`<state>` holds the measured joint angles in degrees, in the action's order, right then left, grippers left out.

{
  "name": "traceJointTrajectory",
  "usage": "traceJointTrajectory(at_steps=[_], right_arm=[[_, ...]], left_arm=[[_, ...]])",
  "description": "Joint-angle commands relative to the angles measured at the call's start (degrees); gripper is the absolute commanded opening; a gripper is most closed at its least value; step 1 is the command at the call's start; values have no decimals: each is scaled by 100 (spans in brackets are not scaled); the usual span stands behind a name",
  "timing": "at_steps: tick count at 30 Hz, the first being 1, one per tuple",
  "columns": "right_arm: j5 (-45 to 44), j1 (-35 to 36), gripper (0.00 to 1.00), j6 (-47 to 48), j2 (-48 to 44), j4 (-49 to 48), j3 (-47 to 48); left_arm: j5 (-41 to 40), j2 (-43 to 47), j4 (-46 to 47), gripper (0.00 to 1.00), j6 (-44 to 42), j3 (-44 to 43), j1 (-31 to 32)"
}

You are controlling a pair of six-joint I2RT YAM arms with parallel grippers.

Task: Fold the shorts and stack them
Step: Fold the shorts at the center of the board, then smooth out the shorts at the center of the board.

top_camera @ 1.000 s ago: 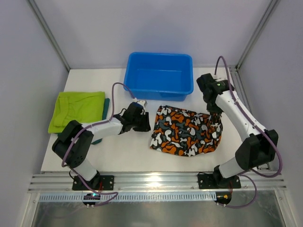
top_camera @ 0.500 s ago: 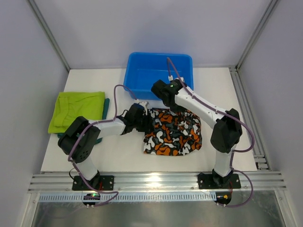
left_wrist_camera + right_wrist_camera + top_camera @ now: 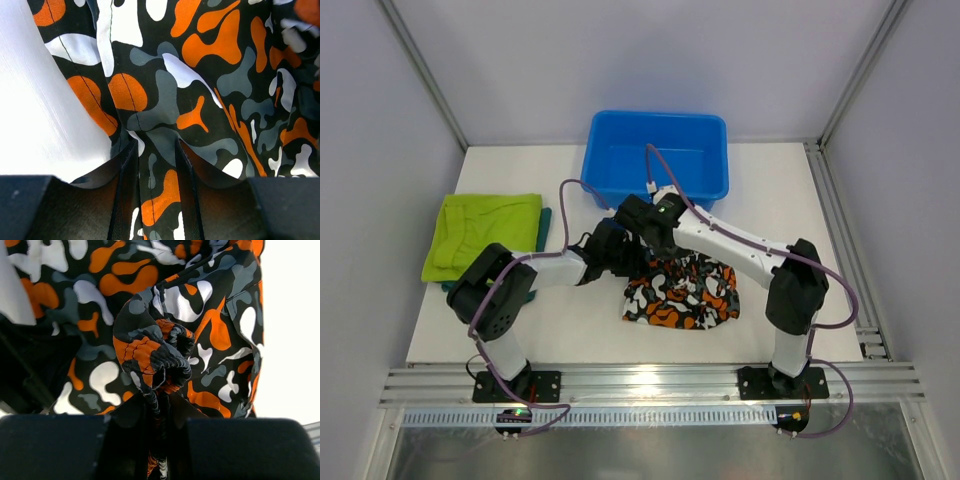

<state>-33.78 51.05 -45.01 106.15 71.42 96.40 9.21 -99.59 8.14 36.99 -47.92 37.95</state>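
Observation:
The camouflage shorts (image 3: 685,295) lie folded over in the middle of the table. My left gripper (image 3: 622,257) is at their left edge, and in the left wrist view it (image 3: 156,175) is partly open over a strip of the print (image 3: 200,100). My right gripper (image 3: 644,242) hangs just above and beside it. In the right wrist view it (image 3: 162,410) is shut on a bunched, gathered band of the same shorts (image 3: 150,355). The lime shorts (image 3: 485,230) lie folded at the far left on top of the dark teal shorts (image 3: 546,222), of which only an edge shows.
A blue plastic tub (image 3: 657,158) stands at the back centre, right behind both wrists. My right arm (image 3: 750,250) stretches across the table over the camouflage cloth. The table's far right and front strip are bare white surface.
My right gripper has swept from the right side to the left with the shorts' right edge, laying it over towards my left gripper. The camouflage shorts now look a little narrower. The left gripper stayed put.

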Motion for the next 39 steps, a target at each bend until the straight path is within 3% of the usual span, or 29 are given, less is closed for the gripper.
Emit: traceJointTrajectory(at_steps=[1,9,15,18,21,25,29,32,39], right_arm=[[65,186,15,-411,-411,-733,-226],[398,239,18,-1131,-428,-2078,-1026],[820,239,37,-1168,-147,-2475,-1150],[846,230,59,-652,-304,-2326,-765],[1152,152,68,-263,-577,-2378,-614],[1549,-59,70,62,-1262,-2500,-727],[1655,-314,70,326,-2132,-2589,-1465],[1725,-630,69,441,-2782,-2668,-2220],[2542,-623,67,1196,-3820,-3300,-3531]], left_arm=[[-69,-166,-23,37,53,125,-7],[-60,-148,74,36,177,248,-7],[-288,97,-303,40,273,318,-16],[-613,606,-760,43,326,415,-7],[-780,1142,-1138,48,414,345,-7],[-877,1617,-1798,50,405,-6,-16],[-519,1891,-1851,53,204,-278,-7],[61,1654,-1860,55,-86,-507,-7],[265,1039,-2071,58,-430,-745,-7]])
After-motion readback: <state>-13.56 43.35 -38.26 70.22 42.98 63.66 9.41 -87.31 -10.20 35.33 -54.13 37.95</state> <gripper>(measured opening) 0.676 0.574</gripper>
